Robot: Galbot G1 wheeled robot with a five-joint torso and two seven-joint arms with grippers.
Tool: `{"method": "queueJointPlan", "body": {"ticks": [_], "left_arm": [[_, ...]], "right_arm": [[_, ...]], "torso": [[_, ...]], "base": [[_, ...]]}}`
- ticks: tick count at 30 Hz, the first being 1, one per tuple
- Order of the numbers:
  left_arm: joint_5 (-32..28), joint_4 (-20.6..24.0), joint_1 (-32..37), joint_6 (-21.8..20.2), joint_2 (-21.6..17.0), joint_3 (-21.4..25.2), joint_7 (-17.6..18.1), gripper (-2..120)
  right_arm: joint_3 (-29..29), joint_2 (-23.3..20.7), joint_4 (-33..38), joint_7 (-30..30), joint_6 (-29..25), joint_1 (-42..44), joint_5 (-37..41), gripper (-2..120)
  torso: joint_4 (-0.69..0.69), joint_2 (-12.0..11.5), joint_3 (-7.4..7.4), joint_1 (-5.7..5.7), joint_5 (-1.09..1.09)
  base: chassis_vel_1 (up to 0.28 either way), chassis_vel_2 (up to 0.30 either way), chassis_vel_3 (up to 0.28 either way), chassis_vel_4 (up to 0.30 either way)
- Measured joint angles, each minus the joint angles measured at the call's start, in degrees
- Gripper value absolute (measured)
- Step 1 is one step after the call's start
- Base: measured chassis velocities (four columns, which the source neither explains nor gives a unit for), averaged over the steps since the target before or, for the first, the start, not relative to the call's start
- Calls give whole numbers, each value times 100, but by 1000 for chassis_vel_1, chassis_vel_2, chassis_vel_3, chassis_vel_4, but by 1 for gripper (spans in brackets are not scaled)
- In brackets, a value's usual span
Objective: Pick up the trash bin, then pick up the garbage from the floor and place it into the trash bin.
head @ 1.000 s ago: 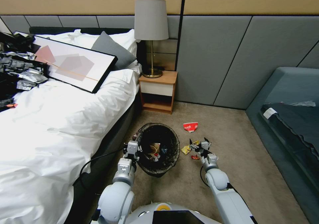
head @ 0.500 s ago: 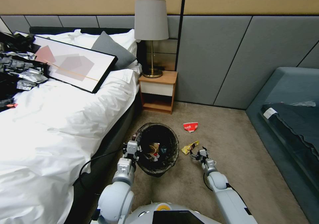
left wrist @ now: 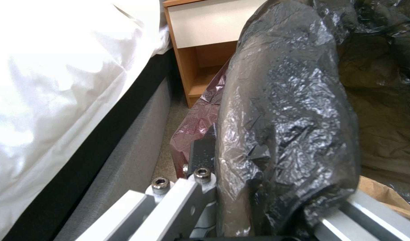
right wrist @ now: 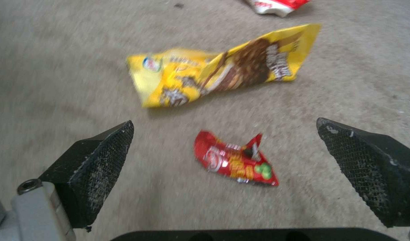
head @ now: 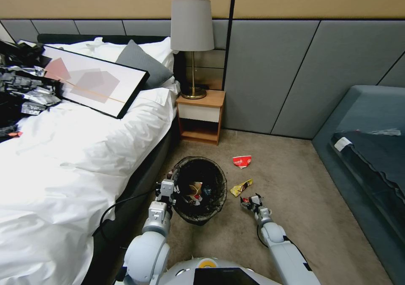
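1. The trash bin (head: pixel 198 190), lined with a crinkled black bag, stands beside the bed (head: pixel 76 150), and every place below is given relative to the bin
2. The left gripper (head: pixel 168 188) is clamped on the bin's rim on the bed side; in the left wrist view its fingers pinch the bag-covered rim (left wrist: pixel 276 134)
3. Some litter already lies inside the bin, too small to identify
4. The right gripper (head: pixel 249 201) hovers low over the carpet (head: pixel 295 192) on the bin's far side from the bed, its jaws spread wide
5. A small red wrapper (right wrist: pixel 234 160) lies on the carpet between the open fingers (right wrist: pixel 97 167), apparently untouched
6. A yellow snack wrapper (head: pixel 241 187) lies just beside the bin, nearer it than the red one
7. A crushed red-and-white cup (head: pixel 241 161) rests farther off, toward the nightstand (head: pixel 200 116)
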State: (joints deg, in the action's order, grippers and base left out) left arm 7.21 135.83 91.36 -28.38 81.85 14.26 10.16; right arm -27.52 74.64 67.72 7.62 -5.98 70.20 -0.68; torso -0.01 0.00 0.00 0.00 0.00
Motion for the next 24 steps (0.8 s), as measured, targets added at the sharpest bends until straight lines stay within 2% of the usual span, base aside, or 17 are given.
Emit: {"method": "queueJointPlan", "body": {"ticks": [9, 24], "left_arm": [[11, 8, 25, 5, -5, 21, 0, 1], [88, -3, 78, 29, 16, -2, -9, 1]], "right_arm": [[-36, 24, -606, 70, -254, -227, -135, 100], [-23, 61, -935, 53, -428, -500, -123, 100]], "torso": [[1, 0, 0, 0, 0], [0, 0, 0, 0, 0]], "base": [[0, 0, 0, 0], [0, 0, 0, 0]]}}
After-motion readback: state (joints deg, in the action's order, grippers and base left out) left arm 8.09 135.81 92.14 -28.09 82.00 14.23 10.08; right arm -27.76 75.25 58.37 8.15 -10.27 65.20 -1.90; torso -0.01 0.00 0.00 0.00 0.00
